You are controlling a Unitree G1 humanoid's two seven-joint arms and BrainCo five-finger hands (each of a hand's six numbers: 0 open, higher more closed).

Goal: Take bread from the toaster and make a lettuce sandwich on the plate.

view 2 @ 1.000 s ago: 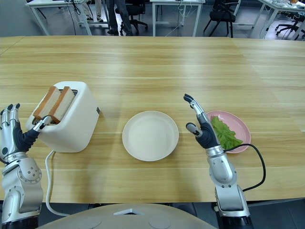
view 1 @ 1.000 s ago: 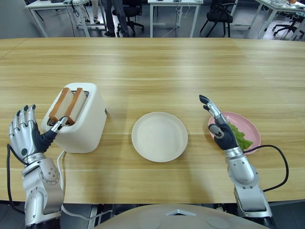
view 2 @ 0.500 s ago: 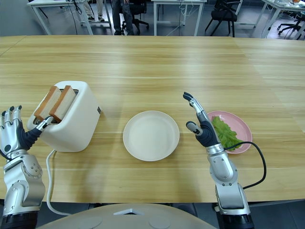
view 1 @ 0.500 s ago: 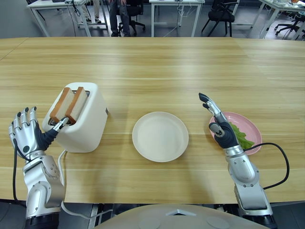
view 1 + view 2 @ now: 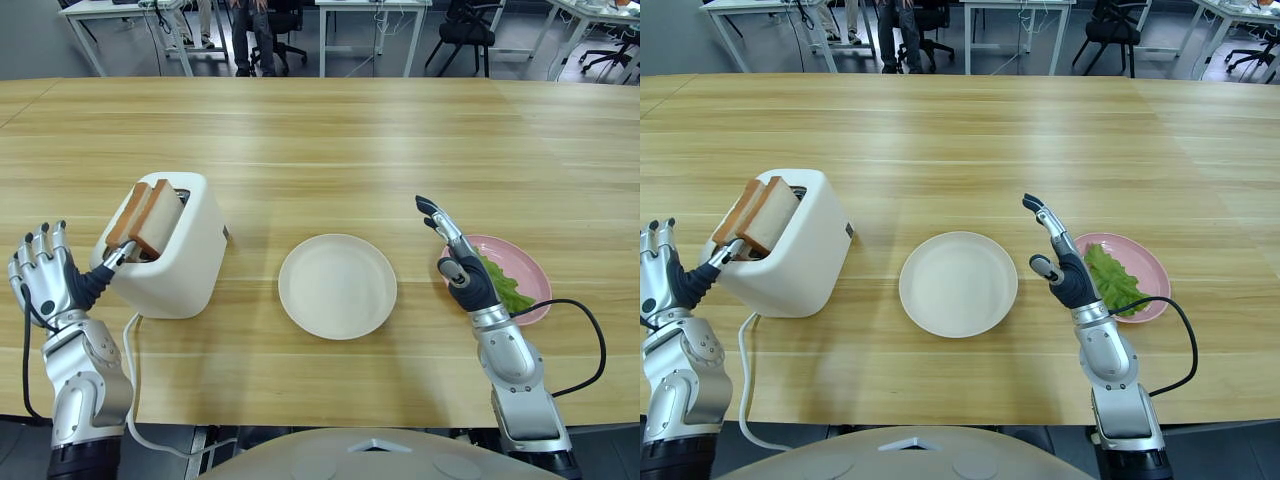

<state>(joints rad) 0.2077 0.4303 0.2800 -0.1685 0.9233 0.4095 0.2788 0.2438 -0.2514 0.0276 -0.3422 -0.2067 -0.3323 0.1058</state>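
Note:
A white toaster (image 5: 180, 255) stands at the table's left with two bread slices (image 5: 146, 214) sticking up from its slots, leaning together. My left hand (image 5: 48, 283) is open just left of the toaster, its thumb touching the lower edge of a bread slice. An empty cream plate (image 5: 337, 286) lies at the centre. A green lettuce leaf (image 5: 505, 288) rests on a pink plate (image 5: 530, 268) at the right. My right hand (image 5: 458, 263) is open and raised at the pink plate's left edge, fingers pointing away, holding nothing.
A white power cord (image 5: 133, 400) runs from the toaster off the table's near edge. A black cable (image 5: 590, 335) loops beside my right forearm. Bare wooden table (image 5: 330, 140) stretches beyond the plates. Office desks and chairs stand far behind.
My left hand has drifted a little left and down beside the toaster. The two bread slices now lean closer together. My right hand has barely moved.

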